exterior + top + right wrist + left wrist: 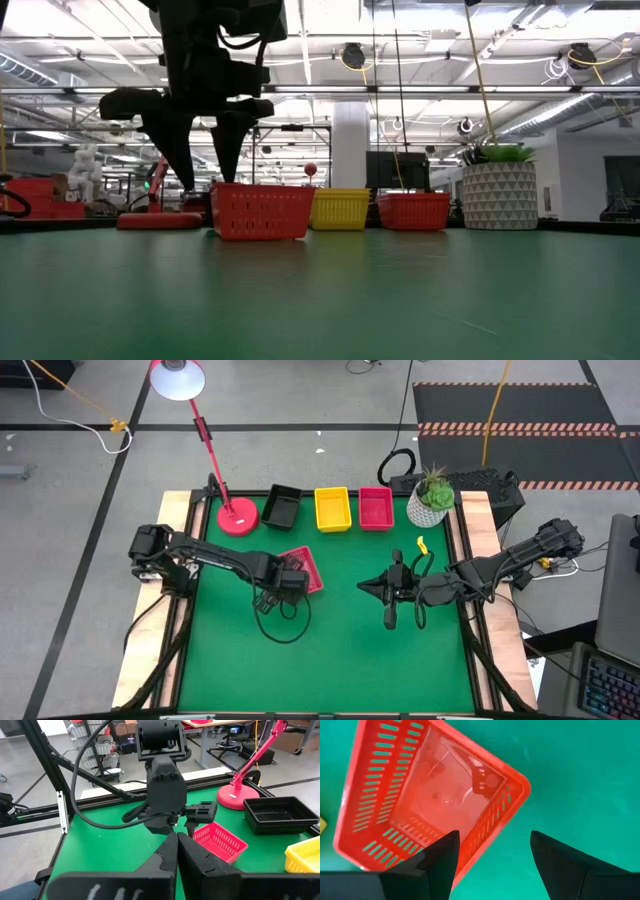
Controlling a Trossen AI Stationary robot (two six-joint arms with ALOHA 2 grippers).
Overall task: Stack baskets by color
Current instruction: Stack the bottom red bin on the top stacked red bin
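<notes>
- Green felt covers the table beneath me, with a workshop hall of ceiling lights beyond its far edge.
- My left gripper hangs over the mat with its fingers spread wide and nothing between them; one finger sits just above the near long wall of a loose red basket, the other over bare felt outside it.
- That loose red basket lies left of the table's centre, upright, mouth up, skewed against the table edges, at about 1 o'clock from my wrist.
- It looks light and thin: slotted plastic walls that will flex, a glossy floor that would slip. I judge the best hold is across one long wall at its middle, pinching the rim, gently enough not to bow it.
- At 12 o'clock along the far edge stand the black baskets, the yellow basket and the red stack, the red one being my likely goal.
- My right gripper waits right of centre, fingers pressed together, empty.
- A red lamp and a plant pot flank the row.
</notes>
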